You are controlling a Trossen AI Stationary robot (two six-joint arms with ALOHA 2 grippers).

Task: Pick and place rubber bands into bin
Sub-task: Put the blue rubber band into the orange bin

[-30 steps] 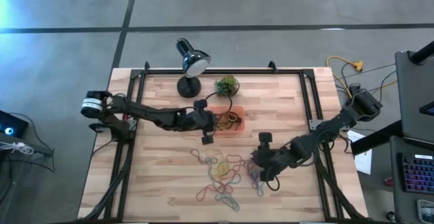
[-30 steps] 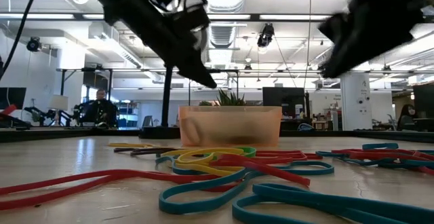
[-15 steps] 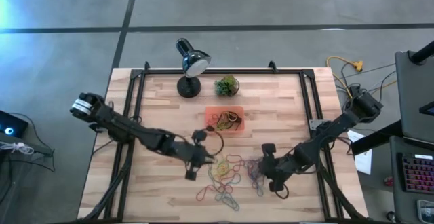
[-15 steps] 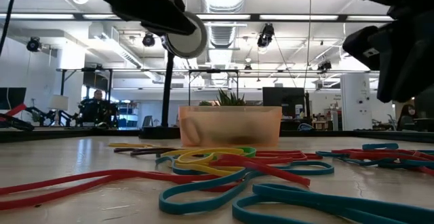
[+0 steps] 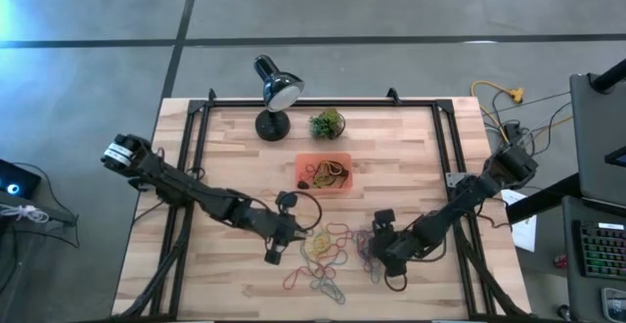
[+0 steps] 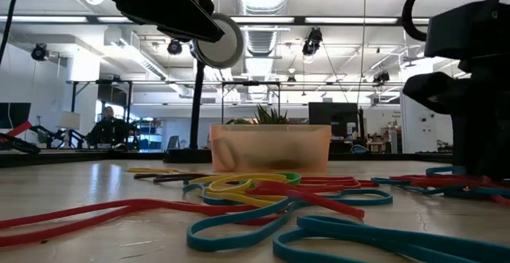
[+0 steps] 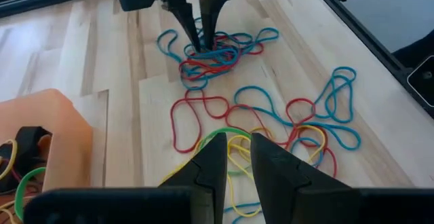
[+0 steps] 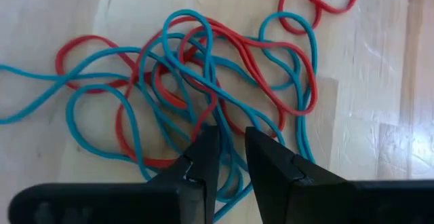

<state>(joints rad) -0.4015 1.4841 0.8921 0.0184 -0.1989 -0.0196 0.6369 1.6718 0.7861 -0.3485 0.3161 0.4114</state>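
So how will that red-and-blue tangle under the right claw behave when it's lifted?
Probably floppy: the tangle lies in limp loops flat on the table. It likely comes up as a clump, since the bands cross each other where the right claw sits.

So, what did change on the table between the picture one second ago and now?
The left gripper moved away from the bin toward the front of the table and now hovers beside the loose rubber bands. The right gripper came down onto the red and blue tangle, fingers nearly closed. The bin, lamp and plant stayed in place.
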